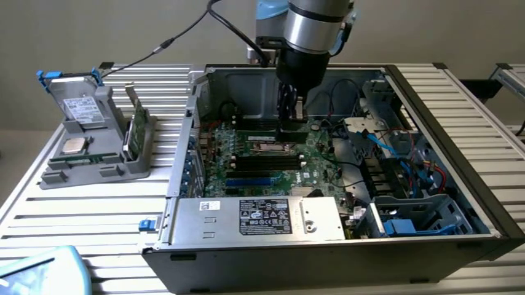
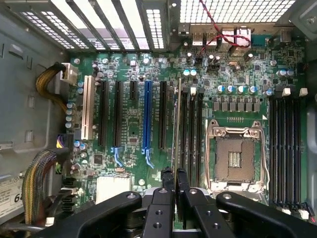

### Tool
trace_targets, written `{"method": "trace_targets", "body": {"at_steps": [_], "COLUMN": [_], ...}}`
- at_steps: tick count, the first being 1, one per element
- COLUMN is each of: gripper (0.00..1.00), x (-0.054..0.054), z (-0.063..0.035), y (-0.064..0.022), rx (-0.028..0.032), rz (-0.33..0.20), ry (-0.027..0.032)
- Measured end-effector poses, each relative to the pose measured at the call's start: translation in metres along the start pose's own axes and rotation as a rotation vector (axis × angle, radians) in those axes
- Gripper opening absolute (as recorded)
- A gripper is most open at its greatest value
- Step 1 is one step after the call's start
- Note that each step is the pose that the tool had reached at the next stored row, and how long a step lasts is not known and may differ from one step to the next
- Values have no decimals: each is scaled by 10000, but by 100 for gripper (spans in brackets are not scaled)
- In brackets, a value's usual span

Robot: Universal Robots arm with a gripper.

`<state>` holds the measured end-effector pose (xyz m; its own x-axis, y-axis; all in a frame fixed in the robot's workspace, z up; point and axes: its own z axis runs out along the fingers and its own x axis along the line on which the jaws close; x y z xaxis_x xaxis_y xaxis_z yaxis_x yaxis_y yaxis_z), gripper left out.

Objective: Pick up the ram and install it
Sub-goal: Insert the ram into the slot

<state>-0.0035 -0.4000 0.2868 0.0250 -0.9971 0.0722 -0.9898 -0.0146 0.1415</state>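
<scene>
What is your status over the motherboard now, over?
Gripper shut on the ram, held edge-on. Ram above the black memory slots beside the processor socket. Nothing seen blocking the slots.

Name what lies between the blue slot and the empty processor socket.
In the wrist view: one black slot, the ram held edge-on in the pincer, then black memory slots.
</scene>
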Motion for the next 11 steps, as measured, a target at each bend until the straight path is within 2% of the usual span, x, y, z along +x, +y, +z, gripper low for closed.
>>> {"method": "trace_targets", "body": {"at_steps": [3,6,8,11], "gripper": [14,14,14,14], "x": [-27,-45,-49,-55], "z": [49,96,117,149], "y": [-8,-15,-18,-16], "rx": [11,51,91,185], "rz": [-84,-253,-354,-455], "ry": [20,57,90,128]}}
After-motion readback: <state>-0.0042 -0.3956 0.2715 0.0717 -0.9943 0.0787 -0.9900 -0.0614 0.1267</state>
